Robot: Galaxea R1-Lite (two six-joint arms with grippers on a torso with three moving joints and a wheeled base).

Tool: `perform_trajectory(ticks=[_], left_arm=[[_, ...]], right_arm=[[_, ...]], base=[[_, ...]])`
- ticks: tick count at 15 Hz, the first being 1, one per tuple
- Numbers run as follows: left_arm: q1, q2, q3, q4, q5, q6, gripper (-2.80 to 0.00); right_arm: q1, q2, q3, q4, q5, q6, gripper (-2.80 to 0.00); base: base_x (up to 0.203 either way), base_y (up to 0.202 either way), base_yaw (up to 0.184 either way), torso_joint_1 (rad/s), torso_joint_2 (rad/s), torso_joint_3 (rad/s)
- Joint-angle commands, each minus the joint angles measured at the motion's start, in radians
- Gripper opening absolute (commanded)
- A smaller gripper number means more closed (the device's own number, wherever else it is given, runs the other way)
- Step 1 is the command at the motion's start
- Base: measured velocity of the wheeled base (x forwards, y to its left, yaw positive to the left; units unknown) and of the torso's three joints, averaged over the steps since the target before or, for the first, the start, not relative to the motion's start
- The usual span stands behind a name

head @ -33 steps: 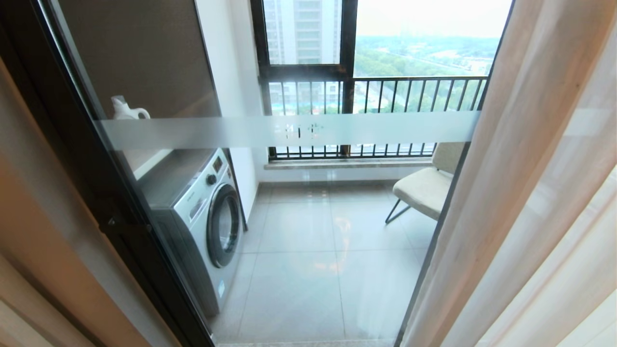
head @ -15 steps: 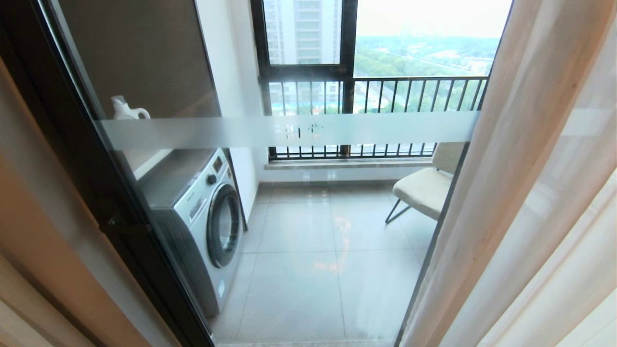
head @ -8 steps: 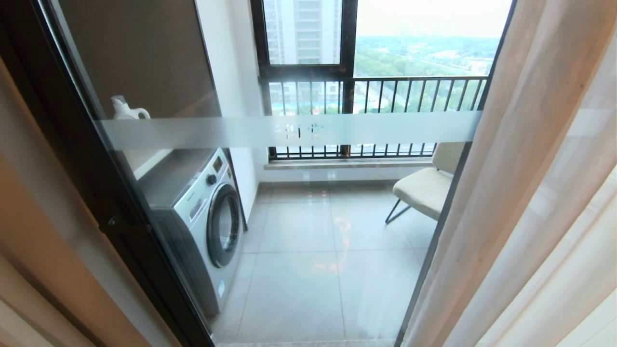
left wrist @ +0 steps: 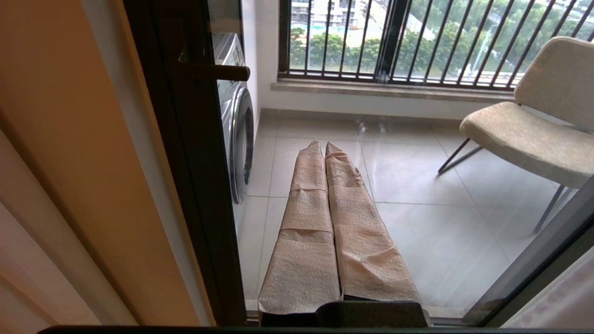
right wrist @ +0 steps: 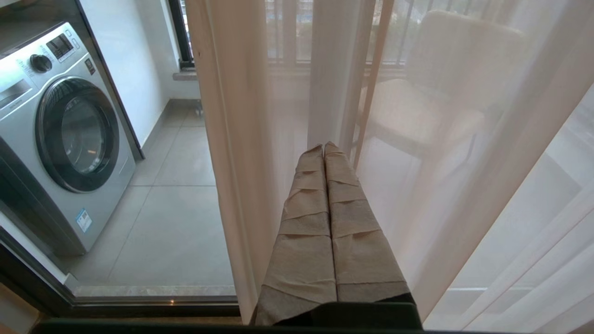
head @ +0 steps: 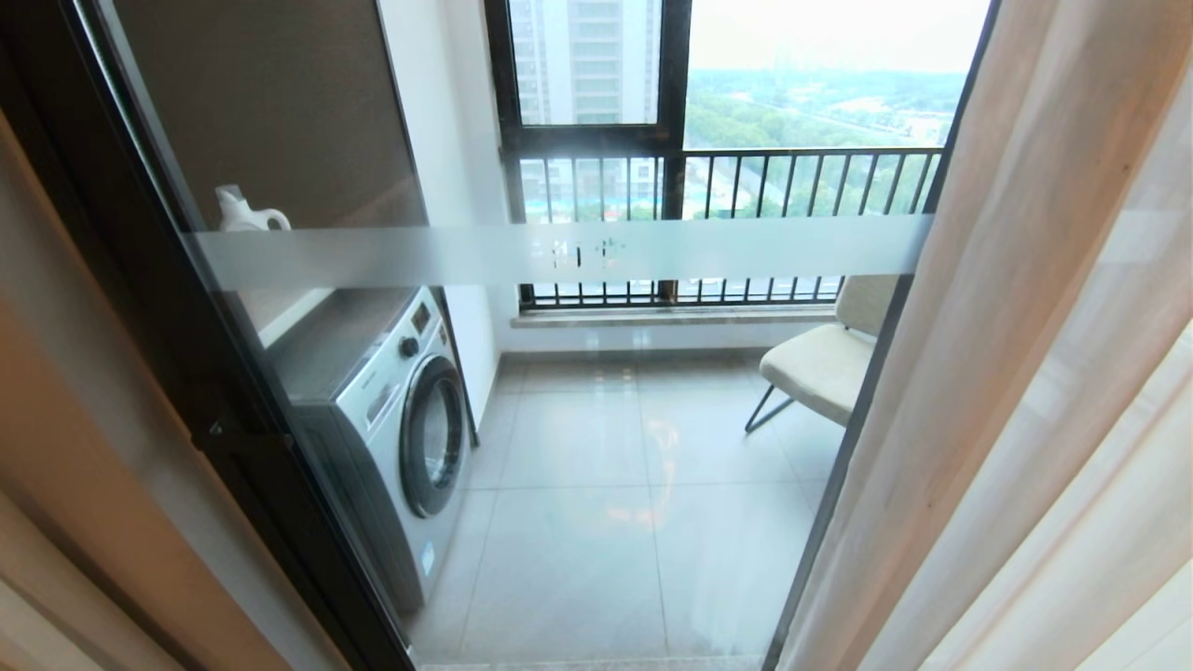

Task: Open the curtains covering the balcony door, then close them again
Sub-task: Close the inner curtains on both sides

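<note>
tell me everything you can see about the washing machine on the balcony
The washing machine is a silver-grey front-loader standing on the tiled balcony floor against the left wall, behind the glass of the balcony door. It has a round door with a dark tinted window, shut, a control panel on top of the front with a black dial, a small display and a detergent drawer, and a small blue-and-white sticker low on the front. Nothing touches it but the floor.

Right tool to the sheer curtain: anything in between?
Nothing visible. In the right wrist view the shut right tool points straight at the sheer curtain, with no object between them. The washing machine and chair sit behind the balcony door glass.
</note>
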Motion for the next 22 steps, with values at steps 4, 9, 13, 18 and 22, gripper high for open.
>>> perform_trajectory(ticks=[4,9,13,18,22], left_arm=[[0.0,0.0,0.0,0.0,0.0,-0.001,-2.8],[0.0,0.0,0.0,0.0,0.0,-0.001,-2.8],[0.0,0.0,0.0,0.0,0.0,-0.001,-2.8],[0.0,0.0,-0.001,0.0,0.0,-0.001,-2.8],[0.0,0.0,0.0,0.0,0.0,-0.001,-2.8]], right_arm=[[0.0,0.0,0.0,0.0,0.0,-0.001,-2.8],[0.0,0.0,0.0,0.0,0.0,-0.001,-2.8],[0.0,0.0,0.0,0.0,0.0,-0.001,-2.8],[0.0,0.0,0.0,0.0,0.0,-0.001,-2.8],[0.0,0.0,0.0,0.0,0.0,-0.001,-2.8]], base=[[0.0,0.0,0.0,0.0,0.0,0.0],[0.0,0.083,0.001,0.005,0.0,0.001],[0.0,0.19,0.001,0.001,0.0,0.003],[0.0,0.191,0.0,0.0,0.0,0.002],[0.0,0.157,0.0,0.001,0.0,0.002]])
